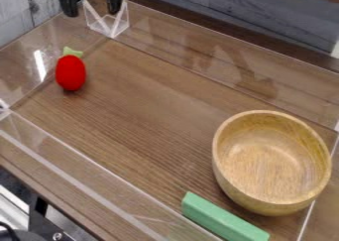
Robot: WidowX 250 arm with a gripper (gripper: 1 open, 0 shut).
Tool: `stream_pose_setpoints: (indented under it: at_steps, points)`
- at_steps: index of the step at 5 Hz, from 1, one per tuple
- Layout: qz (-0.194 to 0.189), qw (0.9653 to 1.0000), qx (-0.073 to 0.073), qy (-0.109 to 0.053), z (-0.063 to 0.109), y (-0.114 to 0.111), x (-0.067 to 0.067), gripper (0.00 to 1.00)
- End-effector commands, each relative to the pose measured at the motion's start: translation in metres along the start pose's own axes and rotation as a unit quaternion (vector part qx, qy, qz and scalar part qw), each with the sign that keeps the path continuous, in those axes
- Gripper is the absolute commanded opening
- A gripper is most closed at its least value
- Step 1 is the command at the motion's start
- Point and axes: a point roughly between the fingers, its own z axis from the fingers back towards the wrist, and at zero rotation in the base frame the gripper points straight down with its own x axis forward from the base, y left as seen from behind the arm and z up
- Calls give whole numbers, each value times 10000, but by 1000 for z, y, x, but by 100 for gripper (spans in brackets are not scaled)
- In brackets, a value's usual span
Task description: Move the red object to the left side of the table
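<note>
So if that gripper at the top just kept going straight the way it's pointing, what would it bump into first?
Probably the tabletop: the open gripper seems to point down, with the red toy nearer the camera, though depth is hard to judge from this view.
</note>
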Motion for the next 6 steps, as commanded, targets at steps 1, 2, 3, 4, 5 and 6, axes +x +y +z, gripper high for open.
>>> stream_pose_setpoints:
  at_steps: [1, 2, 3, 4, 5, 6]
  points:
    - [-148, 9997, -51, -161, 19, -15, -7, 100]
    - [-171, 9998, -116, -62, 12, -40, -6, 100]
    - [-130, 9999, -88, -26, 2, -58, 1, 0]
    - [-223, 9997, -57, 80, -11, -72, -8, 100]
    - [-314, 9994, -22, 153, -23, -84, -15, 100]
    - [-434, 9990, -15, 113, -37, -93, -17, 100]
